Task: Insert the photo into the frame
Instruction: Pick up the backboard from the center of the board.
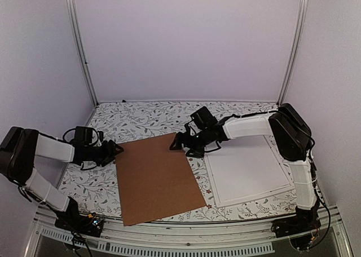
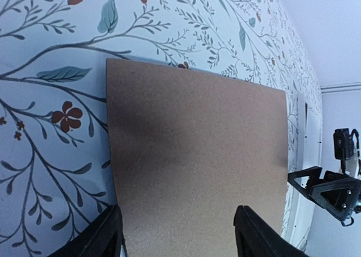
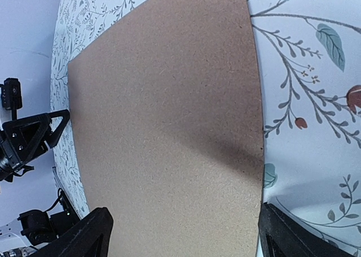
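Note:
The photo is out of view. A plain brown backing board (image 1: 158, 178) lies flat mid-table. The thin white frame (image 1: 248, 169) lies flat to its right, its inside showing white. My left gripper (image 1: 115, 151) is open at the board's left edge; in the left wrist view (image 2: 177, 212) its fingers stand apart over the board (image 2: 197, 155). My right gripper (image 1: 179, 143) is open at the board's far right corner; in the right wrist view (image 3: 183, 212) its fingers straddle the board (image 3: 163, 127). Neither holds anything.
The table (image 1: 141, 119) has a floral cloth. Pale walls and two metal posts (image 1: 79, 48) close in the back and sides. The board's near corner reaches almost to the front edge. Each gripper shows in the other's wrist view: the right one (image 2: 330, 192) and the left one (image 3: 34, 136).

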Controlling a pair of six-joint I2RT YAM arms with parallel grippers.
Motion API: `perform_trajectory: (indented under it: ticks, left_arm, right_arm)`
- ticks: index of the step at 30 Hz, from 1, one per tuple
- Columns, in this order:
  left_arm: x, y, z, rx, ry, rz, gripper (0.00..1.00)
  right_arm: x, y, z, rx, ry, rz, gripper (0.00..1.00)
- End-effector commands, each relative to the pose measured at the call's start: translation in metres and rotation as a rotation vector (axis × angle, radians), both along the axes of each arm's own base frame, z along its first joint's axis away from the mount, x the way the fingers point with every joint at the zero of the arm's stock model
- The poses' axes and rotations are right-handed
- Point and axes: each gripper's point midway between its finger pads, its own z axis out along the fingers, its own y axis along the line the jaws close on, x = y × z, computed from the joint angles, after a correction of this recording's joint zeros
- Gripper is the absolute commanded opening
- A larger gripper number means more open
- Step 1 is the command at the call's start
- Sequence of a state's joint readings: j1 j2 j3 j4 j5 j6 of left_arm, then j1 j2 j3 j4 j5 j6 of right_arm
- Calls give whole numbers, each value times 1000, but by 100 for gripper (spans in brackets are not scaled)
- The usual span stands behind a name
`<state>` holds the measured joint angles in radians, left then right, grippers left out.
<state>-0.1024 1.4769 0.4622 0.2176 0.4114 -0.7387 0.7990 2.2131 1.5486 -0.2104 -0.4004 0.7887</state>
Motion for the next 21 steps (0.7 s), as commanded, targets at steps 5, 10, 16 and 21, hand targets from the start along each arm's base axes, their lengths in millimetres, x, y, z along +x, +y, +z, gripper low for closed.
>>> perform_trajectory:
  ticks: [5,10,16,21]
  left_arm:
    - [-6,-52,62,-232,-121,-216,69]
    - [-5,-55,77,-248,-156,-231,68]
    - [-6,-61,102,-290,-213,-261,68]
    - [-5,-67,125,-309,-266,-295,68]
  right_arm:
    - [-34,-1,-39,-31,118,43,93]
    - [-35,-3,-38,-29,118,40,93]
    - [-38,-4,-41,-22,122,45,93]
    - [-43,-3,-38,0,128,68,93]
